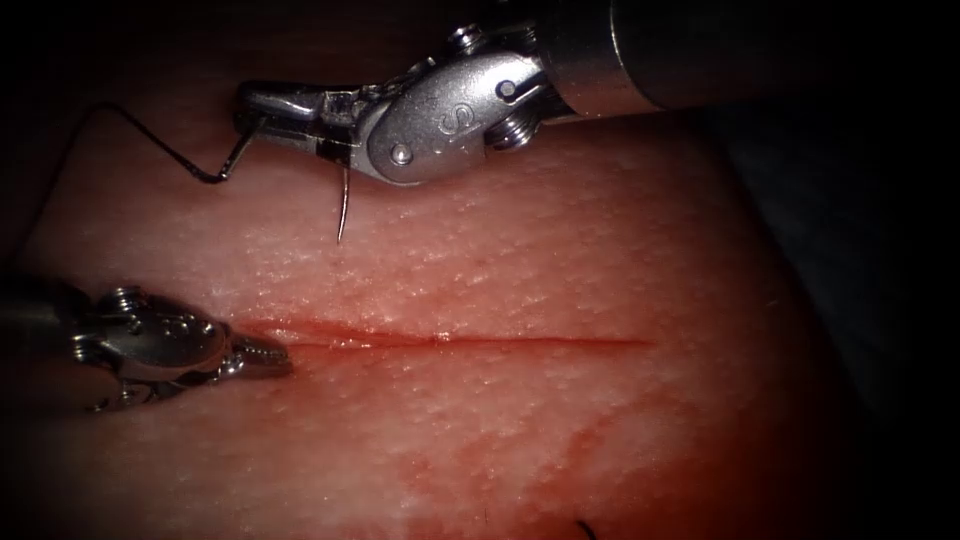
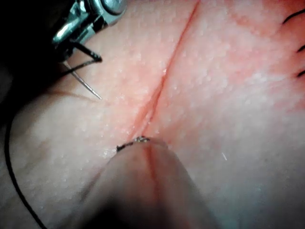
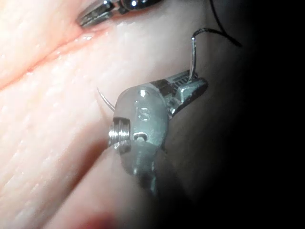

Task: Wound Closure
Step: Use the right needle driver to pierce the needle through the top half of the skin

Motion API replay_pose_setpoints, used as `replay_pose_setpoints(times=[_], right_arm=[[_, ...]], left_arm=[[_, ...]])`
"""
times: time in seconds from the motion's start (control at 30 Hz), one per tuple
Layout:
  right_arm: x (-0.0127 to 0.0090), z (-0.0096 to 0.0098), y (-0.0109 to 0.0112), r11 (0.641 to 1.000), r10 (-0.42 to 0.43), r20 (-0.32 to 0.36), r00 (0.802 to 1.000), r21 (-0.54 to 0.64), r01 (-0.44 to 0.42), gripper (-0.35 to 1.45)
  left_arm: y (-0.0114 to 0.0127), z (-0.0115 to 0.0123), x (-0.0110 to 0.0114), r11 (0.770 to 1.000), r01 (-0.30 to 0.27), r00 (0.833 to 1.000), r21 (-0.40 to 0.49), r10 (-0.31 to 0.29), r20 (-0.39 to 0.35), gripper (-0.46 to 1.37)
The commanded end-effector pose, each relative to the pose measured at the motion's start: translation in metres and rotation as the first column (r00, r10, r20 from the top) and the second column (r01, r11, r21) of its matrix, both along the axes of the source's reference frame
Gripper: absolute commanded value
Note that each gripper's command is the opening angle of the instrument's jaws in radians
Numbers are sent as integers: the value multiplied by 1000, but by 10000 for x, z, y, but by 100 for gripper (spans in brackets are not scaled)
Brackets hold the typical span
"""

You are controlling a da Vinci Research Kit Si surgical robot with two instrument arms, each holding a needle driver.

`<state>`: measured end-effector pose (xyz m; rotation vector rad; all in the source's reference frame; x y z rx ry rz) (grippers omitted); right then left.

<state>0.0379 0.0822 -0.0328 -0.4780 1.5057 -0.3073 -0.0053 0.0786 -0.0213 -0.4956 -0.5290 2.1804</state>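
- The right end effector hangs above the tissue, beyond the cut, clenched on the needle near its thread end.
- The needle's point is free of the tissue; thread trails left from it.
- The left end effector rests clenched and empty at the cut's left end.

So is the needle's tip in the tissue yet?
No: the needle hangs free in the right claw, its tip above the tissue.
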Motion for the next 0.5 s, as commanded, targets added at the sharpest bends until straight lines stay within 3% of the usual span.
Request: replay_pose_setpoints(times=[0.03,0.5], right_arm=[[2,2,-1,1000,6,-1,1000,-3,-6,-35],[17,4,-12,1000,3,-6,1000,-12,-3,-35]], left_arm=[[0,0,0,1000,-2,1000,5,2,5,-16],[1,-2,0,1000,-3,1000,6,3,5,-12]])
